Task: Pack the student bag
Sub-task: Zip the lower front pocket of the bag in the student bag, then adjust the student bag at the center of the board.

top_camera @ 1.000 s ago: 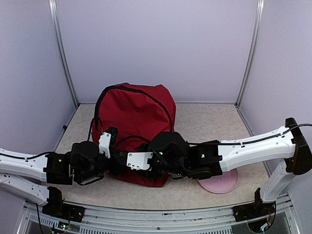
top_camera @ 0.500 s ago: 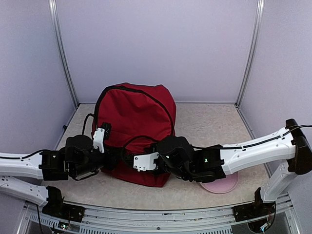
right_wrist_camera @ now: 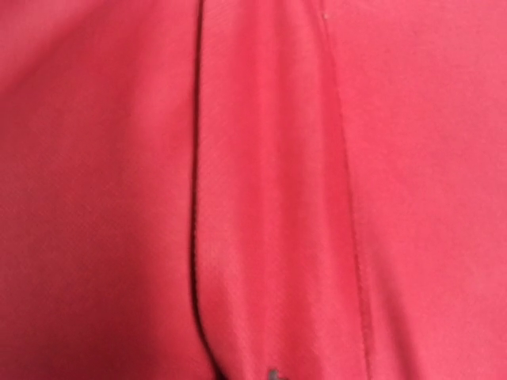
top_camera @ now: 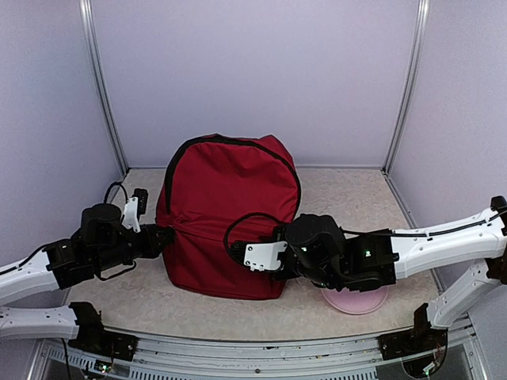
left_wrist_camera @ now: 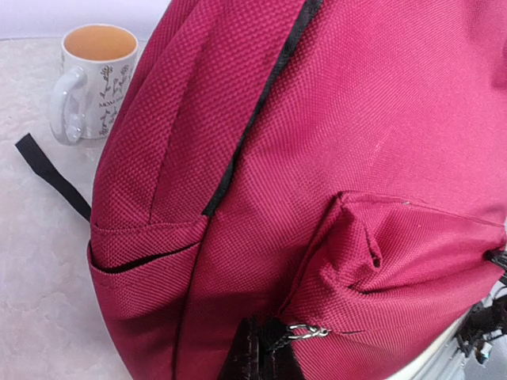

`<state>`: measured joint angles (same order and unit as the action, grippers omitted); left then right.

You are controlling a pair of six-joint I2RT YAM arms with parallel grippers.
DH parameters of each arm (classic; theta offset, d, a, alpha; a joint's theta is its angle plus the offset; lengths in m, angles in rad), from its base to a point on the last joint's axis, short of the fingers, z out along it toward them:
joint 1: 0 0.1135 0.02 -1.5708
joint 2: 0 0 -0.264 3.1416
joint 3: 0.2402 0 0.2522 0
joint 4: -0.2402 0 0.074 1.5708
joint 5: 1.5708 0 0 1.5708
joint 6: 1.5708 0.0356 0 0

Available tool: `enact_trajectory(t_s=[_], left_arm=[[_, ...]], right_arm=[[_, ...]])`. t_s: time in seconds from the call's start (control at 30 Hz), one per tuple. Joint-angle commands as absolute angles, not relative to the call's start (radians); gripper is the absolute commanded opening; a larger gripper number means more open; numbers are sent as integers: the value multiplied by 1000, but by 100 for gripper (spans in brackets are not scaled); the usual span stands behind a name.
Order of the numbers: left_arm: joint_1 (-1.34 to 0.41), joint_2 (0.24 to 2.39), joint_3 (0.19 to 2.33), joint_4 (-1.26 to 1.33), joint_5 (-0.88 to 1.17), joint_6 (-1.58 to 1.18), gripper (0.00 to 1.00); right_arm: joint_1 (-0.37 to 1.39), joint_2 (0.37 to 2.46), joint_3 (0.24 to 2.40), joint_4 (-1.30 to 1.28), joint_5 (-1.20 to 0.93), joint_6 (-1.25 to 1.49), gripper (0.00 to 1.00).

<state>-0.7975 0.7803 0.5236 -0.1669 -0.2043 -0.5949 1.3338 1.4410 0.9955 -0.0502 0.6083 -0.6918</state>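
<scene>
The student bag (top_camera: 230, 206), dark red with black zips, stands upright in the middle of the table. My left gripper (left_wrist_camera: 265, 352) is at its lower left side, shut on the black zip pull with a metal ring (left_wrist_camera: 307, 331) at the corner of the front pocket (left_wrist_camera: 404, 253). From the top view my right gripper (top_camera: 239, 250) presses against the bag's front low down, shut with red fabric pinched in it. The right wrist view holds nothing but a blurred fold of the red fabric (right_wrist_camera: 269, 198), and the fingers are hidden there.
A white mug with a flower print (left_wrist_camera: 95, 79) stands on the table behind the bag's left side. A black strap (left_wrist_camera: 47, 174) trails on the table near it. A pink plate (top_camera: 358, 301) lies at the front right, partly under my right arm.
The bag has shifted slightly right. My left arm has drawn back to the left, my right arm to the right. The right gripper has shut.
</scene>
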Motion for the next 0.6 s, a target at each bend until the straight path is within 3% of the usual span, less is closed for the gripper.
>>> enact_trajectory(t_s=[0.0,0.13,0.27,0.57], left_arm=[[-672,705,488,-244,-263,-618,0],[-687,683,506,-198,-197,-564,0],[-810,680,589,-188,-233,-482,0],[-1069,891,876,-230,-245,-373,0]], right_arm=[[1313,1370,969,-198,746,-620,0],[1319,1349,1001,-204,704,-591,0],[1355,1343,1087,-236,638,-543,0],[1368,1143,1168,-217,228,-366,0]])
